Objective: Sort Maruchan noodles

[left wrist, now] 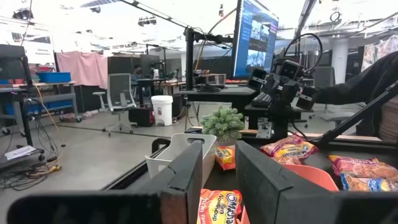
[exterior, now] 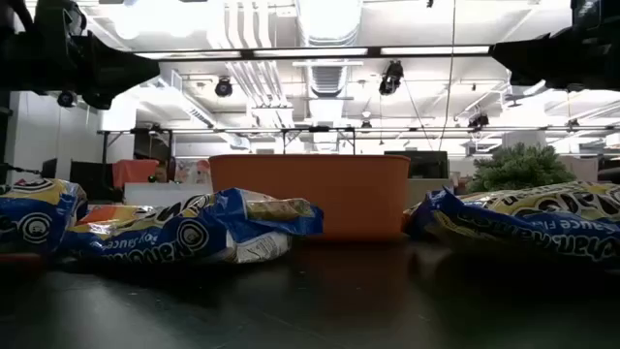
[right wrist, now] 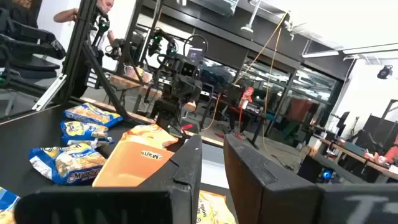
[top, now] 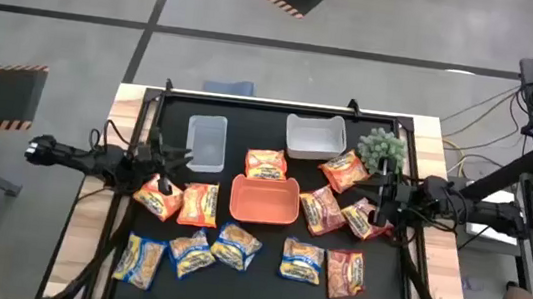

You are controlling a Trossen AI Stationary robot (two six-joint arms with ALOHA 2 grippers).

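Twelve or so Maruchan noodles [top: 267,165] are lying scattered over the black table [top: 261,290], mostly between the two grippers and around the orange bin [top: 265,200] at the middle. Both arms are hanging raised above the table's side edges. The left gripper [top: 176,164] is pointing inward with its fingers [left wrist: 186,177] standing slightly apart and nothing between them; an orange packet [top: 157,199] is lying just beneath and a little nearer the front edge than those fingers, with another orange packet [top: 200,203] beside it. The right gripper [top: 379,198] is also pointing inward, its fingers [right wrist: 189,165] nearly together with a narrow empty gap, hovering over a red packet [top: 363,221]. Toward the far edge from it are sitting the white bin [top: 315,138] and the plant [top: 382,150]; the clear bin [top: 206,143] is sitting just ahead of the left fingers.
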